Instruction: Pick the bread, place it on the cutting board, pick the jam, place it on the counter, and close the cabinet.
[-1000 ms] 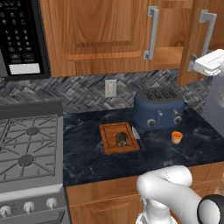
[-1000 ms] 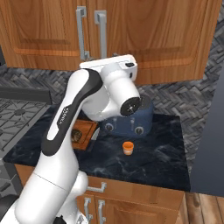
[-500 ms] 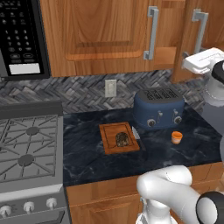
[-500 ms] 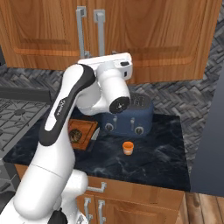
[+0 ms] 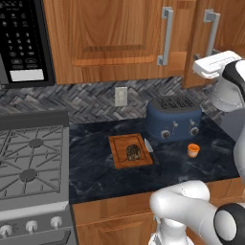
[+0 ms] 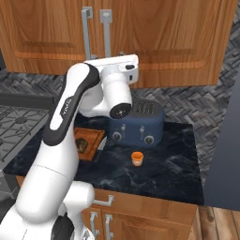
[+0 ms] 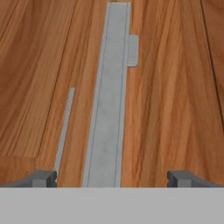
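Against the cabinet door [image 5: 198,43], the tool [image 7: 111,177] sat spread wide astride its silver handle [image 7: 107,96], seemingly to push it closed.

1 bread [image 5: 133,152], 1 jam [image 5: 193,150], 1 toaster [image 5: 173,118]

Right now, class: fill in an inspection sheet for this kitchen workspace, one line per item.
Surface: dark marbled counter.
Job's things: bread lies on the cutting board; jam stands on the counter in front of the toaster; cabinet, right door ajar.
Clutter: toaster, knife beside the cutting board.
Grippers: gripper against the cabinet door, jaws spread wide either side of the silver handle, gripping nothing.
Cables: nothing seen.
Surroundings: gas stove, microwave, wall outlet.
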Robot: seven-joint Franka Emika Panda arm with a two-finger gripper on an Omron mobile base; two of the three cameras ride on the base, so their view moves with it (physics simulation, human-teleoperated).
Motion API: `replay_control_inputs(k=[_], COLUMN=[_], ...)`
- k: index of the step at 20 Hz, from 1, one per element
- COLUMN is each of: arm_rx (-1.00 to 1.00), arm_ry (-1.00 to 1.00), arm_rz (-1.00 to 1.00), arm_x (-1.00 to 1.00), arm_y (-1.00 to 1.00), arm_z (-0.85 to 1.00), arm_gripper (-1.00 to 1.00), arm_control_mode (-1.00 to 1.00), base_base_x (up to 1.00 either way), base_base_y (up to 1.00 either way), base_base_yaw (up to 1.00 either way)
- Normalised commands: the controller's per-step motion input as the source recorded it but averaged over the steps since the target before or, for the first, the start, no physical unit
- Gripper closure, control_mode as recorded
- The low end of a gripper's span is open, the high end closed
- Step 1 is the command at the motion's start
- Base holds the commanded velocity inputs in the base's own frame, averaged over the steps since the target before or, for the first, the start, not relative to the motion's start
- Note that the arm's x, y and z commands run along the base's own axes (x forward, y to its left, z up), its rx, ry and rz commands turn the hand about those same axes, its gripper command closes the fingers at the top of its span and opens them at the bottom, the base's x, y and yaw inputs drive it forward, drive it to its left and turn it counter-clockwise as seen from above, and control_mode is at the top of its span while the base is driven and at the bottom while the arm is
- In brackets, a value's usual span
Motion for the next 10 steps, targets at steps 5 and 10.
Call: replay_control_inputs(k=[5,10], arm_rx=[0.01,0.02], arm_ry=[-0.04,-0.02], arm_rz=[-0.05,-0.04], arm_x=[0.27,0.28], arm_y=[0.03,0.04], arm_z=[0.00,0.00], arm_gripper=[-1.00,-1.00], arm_control_mode=[-1.00,-1.00], base_base_x=[0.00,0.00], base_base_y=[0.00,0.00], base_base_yaw=[0.00,0.00])
